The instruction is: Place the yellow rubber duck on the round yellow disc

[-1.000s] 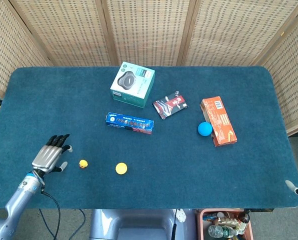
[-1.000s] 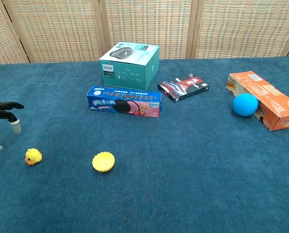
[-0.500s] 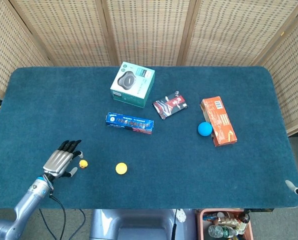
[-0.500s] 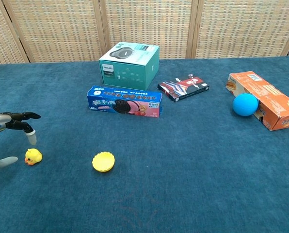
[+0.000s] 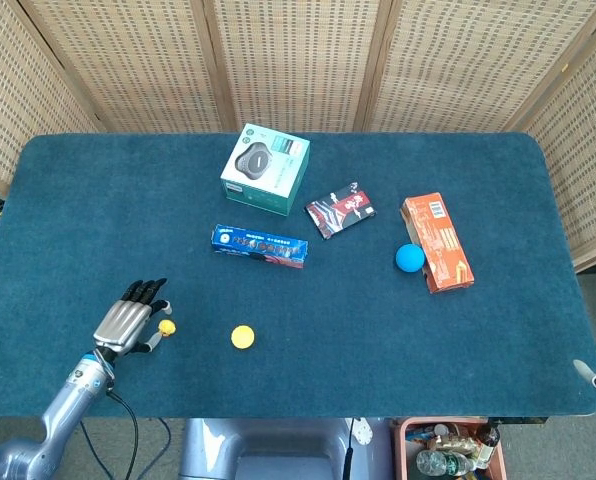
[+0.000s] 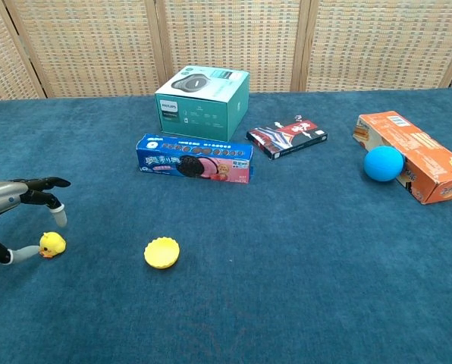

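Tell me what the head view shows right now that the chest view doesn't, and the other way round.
Only the head view shows the back of the left hand with its forearm, the table edge and the bin of bottles below it.

Only the chest view shows the hand side-on: fingers arched above the yellow rubber duck, thumb tip at its side, no closed grip visible.

Both show the round yellow disc to the duck's right with nothing on it, the cookie pack, the teal box, the blue ball and the orange carton.
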